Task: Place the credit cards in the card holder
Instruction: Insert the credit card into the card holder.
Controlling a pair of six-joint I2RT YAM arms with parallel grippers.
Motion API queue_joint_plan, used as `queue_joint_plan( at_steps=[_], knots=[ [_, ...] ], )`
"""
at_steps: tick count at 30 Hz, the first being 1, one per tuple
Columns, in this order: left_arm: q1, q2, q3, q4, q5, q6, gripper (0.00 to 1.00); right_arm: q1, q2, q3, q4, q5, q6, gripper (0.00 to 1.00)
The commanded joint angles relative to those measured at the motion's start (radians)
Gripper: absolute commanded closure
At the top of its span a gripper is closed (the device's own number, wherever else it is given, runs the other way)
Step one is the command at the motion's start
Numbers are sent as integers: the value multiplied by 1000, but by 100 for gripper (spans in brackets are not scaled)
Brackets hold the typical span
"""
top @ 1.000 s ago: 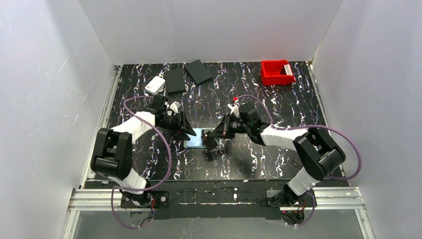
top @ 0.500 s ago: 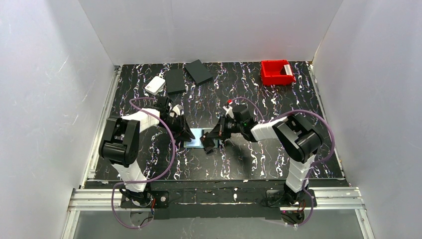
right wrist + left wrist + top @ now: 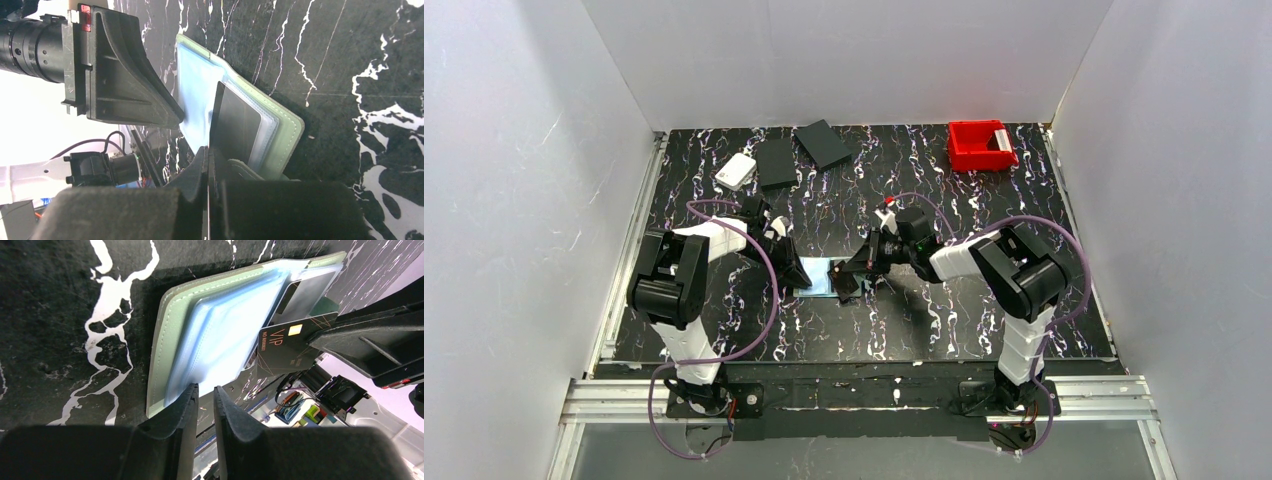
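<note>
The card holder (image 3: 817, 277) lies open mid-table, sage green with pale blue clear pockets (image 3: 225, 335). My right gripper (image 3: 207, 150) is shut on a dark credit card (image 3: 235, 125) marked VIP with a gold chip (image 3: 282, 347). It holds the card on edge, its lower end against the pockets of the holder's right half (image 3: 287, 130). My left gripper (image 3: 205, 389) is at the holder's left half. Its jaws are nearly together with a slim empty gap, and one fingertip (image 3: 191, 390) touches the blue pocket's edge. In the top view both grippers (image 3: 799, 273) (image 3: 846, 267) meet over the holder.
At the back left lie a white rounded box (image 3: 736, 171) and two flat black rectangles (image 3: 776, 162) (image 3: 824, 143). A red bin (image 3: 981, 145) stands at the back right. White walls close in the black marbled table (image 3: 924, 320).
My left gripper's jaws have narrowed a lot and it has come down lower at the holder. The right gripper has shifted slightly left with the card.
</note>
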Motion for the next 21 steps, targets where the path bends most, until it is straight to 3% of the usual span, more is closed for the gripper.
queue_joint_plan(
  at_steps=[1, 15, 21],
  knots=[
    [0, 12, 9, -41, -41, 21, 84, -2, 29, 12, 120, -35, 23, 99],
    [0, 11, 7, -51, -40, 25, 87, -2, 94, 44, 143, -6, 28, 99],
    [0, 6, 3, -49, -34, 26, 88, -2, 144, 47, 253, 17, 95, 99]
  ],
)
